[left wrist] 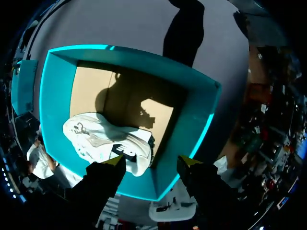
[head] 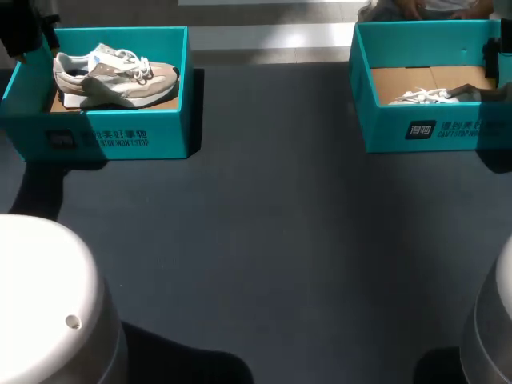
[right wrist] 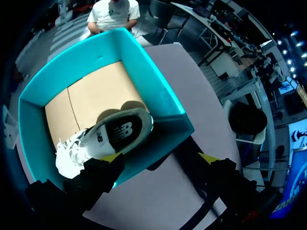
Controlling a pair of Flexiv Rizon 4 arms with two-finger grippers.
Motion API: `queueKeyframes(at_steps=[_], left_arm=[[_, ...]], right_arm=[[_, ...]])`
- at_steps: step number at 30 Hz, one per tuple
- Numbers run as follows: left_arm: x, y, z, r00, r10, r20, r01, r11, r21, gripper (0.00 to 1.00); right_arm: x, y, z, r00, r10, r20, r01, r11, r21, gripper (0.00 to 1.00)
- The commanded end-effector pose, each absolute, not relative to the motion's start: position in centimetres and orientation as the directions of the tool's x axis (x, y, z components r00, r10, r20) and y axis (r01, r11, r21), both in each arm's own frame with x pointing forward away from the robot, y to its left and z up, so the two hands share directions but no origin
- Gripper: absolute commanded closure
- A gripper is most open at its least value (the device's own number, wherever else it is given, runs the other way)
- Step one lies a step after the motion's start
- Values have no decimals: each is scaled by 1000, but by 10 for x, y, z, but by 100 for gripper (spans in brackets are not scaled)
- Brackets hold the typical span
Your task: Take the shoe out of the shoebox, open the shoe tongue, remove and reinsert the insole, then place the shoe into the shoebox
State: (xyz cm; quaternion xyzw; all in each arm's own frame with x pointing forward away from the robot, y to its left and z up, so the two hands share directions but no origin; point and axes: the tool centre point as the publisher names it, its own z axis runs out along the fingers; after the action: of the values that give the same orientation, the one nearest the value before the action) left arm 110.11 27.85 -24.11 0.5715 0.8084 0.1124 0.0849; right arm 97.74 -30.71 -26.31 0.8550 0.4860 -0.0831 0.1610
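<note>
Two teal boxes sit at the far side of the dark worktop [head: 280, 240], well apart. The left shoebox [head: 120, 136] holds the grey-and-white left shoe [head: 112, 76], which stands on its sole and fills most of the box. Over at the right shoebox [head: 416, 128], only the white laces and a grey part of the right shoe [head: 428, 96] peek above the front wall.

Down the left wrist view now: the left gripper [left wrist: 154, 163] hangs above the left shoebox [left wrist: 53, 96], over its wall. Its fingers [left wrist: 117, 162] are spread wide and pinch nothing. One yellow tip sits over one end of the left shoe [left wrist: 103, 143], the other out over the box wall. Brown cardboard floor shows beside the shoe.

And the right wrist view: the right gripper [right wrist: 160, 158] hovers above the near corner of the right shoebox [right wrist: 144, 67]. Its fingers [right wrist: 111, 159] are also spread apart, with nothing between them. The right shoe [right wrist: 120, 134] stands on its sole inside the box, its dark insole turned up toward the camera, and rests against the near wall, with the white laces bunched at one end.
</note>
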Motion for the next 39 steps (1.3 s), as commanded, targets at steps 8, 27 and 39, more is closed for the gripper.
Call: queueKeyframes(at_steps=[8,27,39], left_arm=[[1109,278,-244,-332,943,-2,907,320,272,0],[1163,288,-271,53,997,61,989,-61,137,22],[1181,289,-296,28,998,50,989,-35,144,41]], right_arm=[[977,-307,-263,514,805,-298,858,-476,195,0],[977,-307,-263,514,805,-298,858,-476,195,0],[977,-307,-263,514,805,-298,858,-476,195,0]])
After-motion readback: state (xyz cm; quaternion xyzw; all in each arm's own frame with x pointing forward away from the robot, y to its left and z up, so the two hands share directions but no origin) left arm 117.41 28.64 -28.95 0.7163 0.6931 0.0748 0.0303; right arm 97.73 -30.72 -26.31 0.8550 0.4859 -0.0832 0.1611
